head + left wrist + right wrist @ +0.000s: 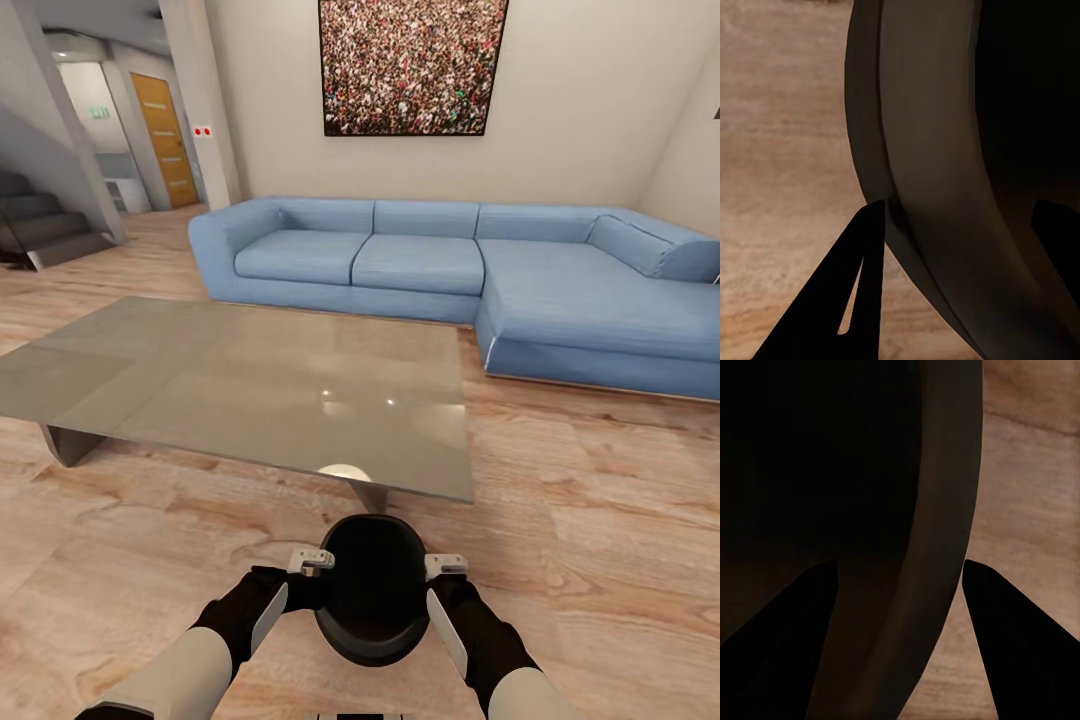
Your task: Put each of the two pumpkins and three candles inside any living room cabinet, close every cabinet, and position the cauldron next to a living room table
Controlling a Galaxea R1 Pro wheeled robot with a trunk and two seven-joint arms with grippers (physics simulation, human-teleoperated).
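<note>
The cauldron (372, 590) sits between the two claws, the left claw (312, 562) at its left rim and the right claw (445, 567) at its right rim, each with one finger inside the rim and one outside. Just beyond the cauldron stands the coffee table (250, 385) on the floor (600, 520). Behind the coffee table runs the corner sofa (450, 265), under a picture (412, 65) on the wall. Stairs (40, 225) lie far left.

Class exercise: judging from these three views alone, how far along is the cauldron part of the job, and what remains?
In hand: the cauldron is gripped at its rim by the left gripper and right gripper, close to the table. Whether it rests on the floor cannot be told. Left: release it beside the table. Pumpkins, candles and cabinets cannot be judged here.
</note>
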